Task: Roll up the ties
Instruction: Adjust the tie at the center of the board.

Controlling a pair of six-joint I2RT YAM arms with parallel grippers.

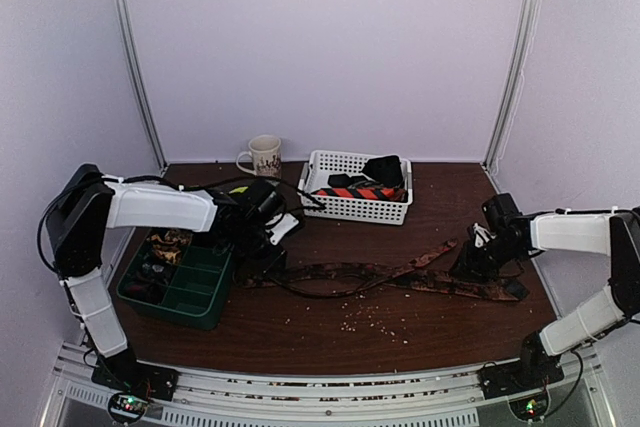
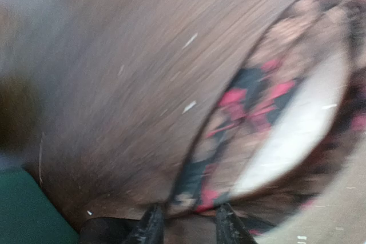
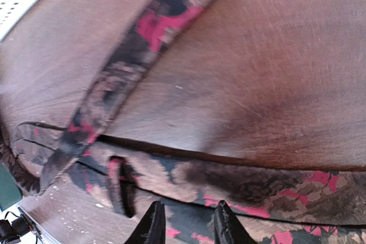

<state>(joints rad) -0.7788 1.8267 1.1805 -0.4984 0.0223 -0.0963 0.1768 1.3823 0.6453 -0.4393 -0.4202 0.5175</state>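
Top external view shows the brown-patterned tie (image 1: 380, 275) stretched along the table (image 1: 300, 337), with the left claw (image 1: 262, 252) open above one end, apparently to start coiling, while the right claw (image 1: 478, 265), barely parted, steadies the other end, its grip unclear.

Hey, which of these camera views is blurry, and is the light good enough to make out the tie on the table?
Left wrist: heavy motion blur, the tie smeared into streaks. Right wrist: sharper, its pattern readable, slight softness toward the edges. Top external: in focus and adequately lit, though with the tie nearly blending into the dark table.
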